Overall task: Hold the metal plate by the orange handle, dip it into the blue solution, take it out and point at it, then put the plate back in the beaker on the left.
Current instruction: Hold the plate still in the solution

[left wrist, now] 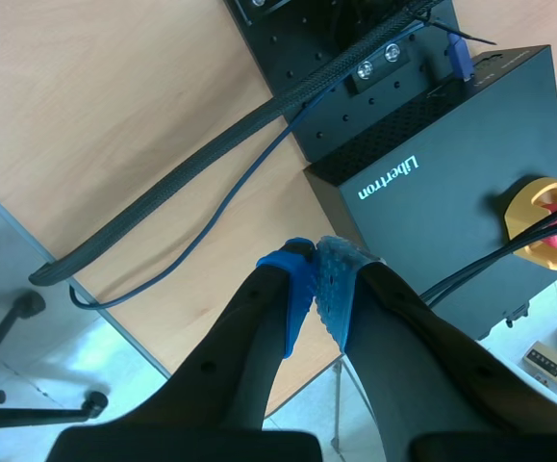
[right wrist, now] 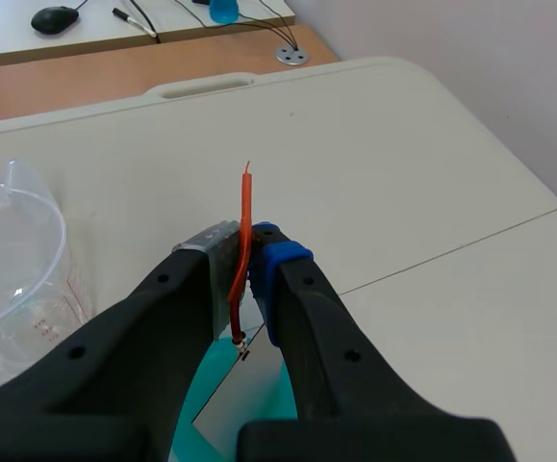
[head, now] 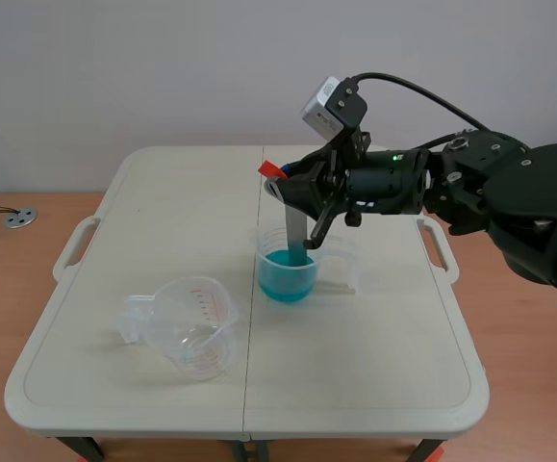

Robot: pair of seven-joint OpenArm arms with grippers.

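Scene view: your right tool (head: 286,181) clamps the orange handle (head: 274,170) so the metal plate (head: 296,231) hangs upright, tip in blue solution (head: 286,274).

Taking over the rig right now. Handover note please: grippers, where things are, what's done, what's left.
Right gripper: fingers shut on the orange handle; the metal plate hangs upright with its lower end in the blue solution.
Left gripper: shut on nothing, off the table, near a black box.
Empty beaker: on the table, left of the solution.
Done: grasp, dip.
Left: lift out, point at the plate, put it in the empty beaker.
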